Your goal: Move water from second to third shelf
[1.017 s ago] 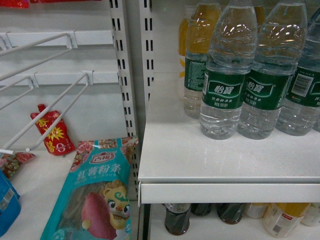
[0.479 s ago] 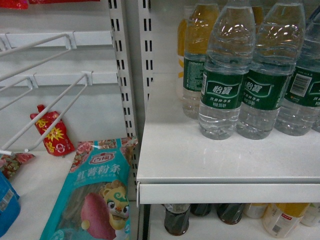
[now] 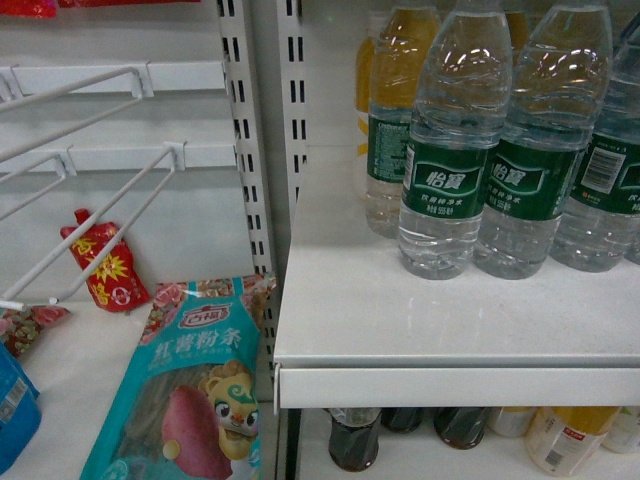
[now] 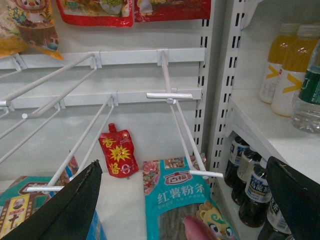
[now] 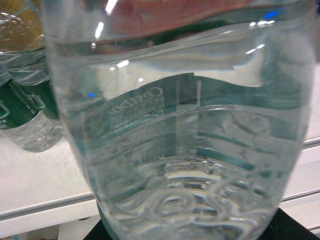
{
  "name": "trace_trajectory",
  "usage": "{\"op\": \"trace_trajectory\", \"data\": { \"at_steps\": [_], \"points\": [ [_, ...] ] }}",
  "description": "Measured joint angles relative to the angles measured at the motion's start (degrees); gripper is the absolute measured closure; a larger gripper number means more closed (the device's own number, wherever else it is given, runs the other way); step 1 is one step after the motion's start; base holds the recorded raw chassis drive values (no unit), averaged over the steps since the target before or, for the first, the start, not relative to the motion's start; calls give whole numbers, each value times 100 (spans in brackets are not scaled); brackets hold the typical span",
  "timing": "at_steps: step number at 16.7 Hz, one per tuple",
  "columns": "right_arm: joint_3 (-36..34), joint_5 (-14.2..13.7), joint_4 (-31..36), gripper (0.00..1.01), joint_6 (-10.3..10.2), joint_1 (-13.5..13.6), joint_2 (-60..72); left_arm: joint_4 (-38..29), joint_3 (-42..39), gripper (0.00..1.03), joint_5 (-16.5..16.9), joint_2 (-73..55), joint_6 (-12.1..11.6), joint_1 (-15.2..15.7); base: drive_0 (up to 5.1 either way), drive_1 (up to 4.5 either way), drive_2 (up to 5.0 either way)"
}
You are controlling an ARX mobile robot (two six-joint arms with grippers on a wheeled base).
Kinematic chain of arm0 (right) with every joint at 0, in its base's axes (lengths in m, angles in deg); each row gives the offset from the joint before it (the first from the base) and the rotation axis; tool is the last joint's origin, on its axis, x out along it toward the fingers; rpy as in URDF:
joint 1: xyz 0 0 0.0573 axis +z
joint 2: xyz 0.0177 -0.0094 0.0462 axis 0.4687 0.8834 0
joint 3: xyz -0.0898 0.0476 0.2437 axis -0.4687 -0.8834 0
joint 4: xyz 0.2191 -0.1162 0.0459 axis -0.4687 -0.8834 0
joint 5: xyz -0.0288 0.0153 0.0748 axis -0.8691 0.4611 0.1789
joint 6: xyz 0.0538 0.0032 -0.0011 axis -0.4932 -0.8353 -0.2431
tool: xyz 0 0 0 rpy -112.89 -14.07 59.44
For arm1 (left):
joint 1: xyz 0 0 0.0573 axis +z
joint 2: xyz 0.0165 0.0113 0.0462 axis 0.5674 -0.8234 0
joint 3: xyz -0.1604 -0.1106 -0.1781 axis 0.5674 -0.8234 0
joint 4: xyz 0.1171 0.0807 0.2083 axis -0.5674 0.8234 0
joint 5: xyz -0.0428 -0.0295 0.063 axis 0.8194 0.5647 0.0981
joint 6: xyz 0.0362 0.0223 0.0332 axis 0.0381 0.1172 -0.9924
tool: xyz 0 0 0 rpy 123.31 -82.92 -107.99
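Note:
A water bottle (image 5: 180, 125), clear and ribbed with a green label, fills the right wrist view. It sits between the dark fingers of my right gripper (image 5: 190, 229), which is shut on it above a white shelf (image 5: 35, 185). The head view shows neither gripper. In that view several more green-labelled water bottles (image 3: 445, 170) stand on the white shelf (image 3: 400, 330) at the right. My left gripper (image 4: 183, 165) is open with nothing between its black fingers (image 4: 75, 205), and it hangs over the left bay.
White wire hooks (image 4: 175, 95) jut out of the left bay's back panel. A teal noodle packet (image 3: 195, 390) and a red pouch (image 3: 105, 262) lie below them. Dark bottles (image 4: 252, 192) stand on the lower shelf. Yellow drink bottles (image 4: 285, 65) stand behind the waters.
Only the head view is given from earlier, and it has shifted very slightly; the bottles on the shelf stand as before.

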Motion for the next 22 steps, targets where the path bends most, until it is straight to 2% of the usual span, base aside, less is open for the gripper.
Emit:
{"op": "trace_trajectory", "data": {
  "at_steps": [2,4,7,16,22],
  "points": [
    [0,37,297,62,-107,-140,424,0,0,5,0,0,0,0,0,0,0],
    [2,136,546,62,-229,-160,813,0,0,5,0,0,0,0,0,0,0],
    [72,219,994,62,-232,-46,1390,0,0,5,0,0,0,0,0,0,0],
    [785,151,2258,62,-175,459,3222,0,0,5,0,0,0,0,0,0,0],
    [1040,120,2743,62,-140,439,3934,-2,0,5,0,0,0,0,0,0,0]
  ]
}}
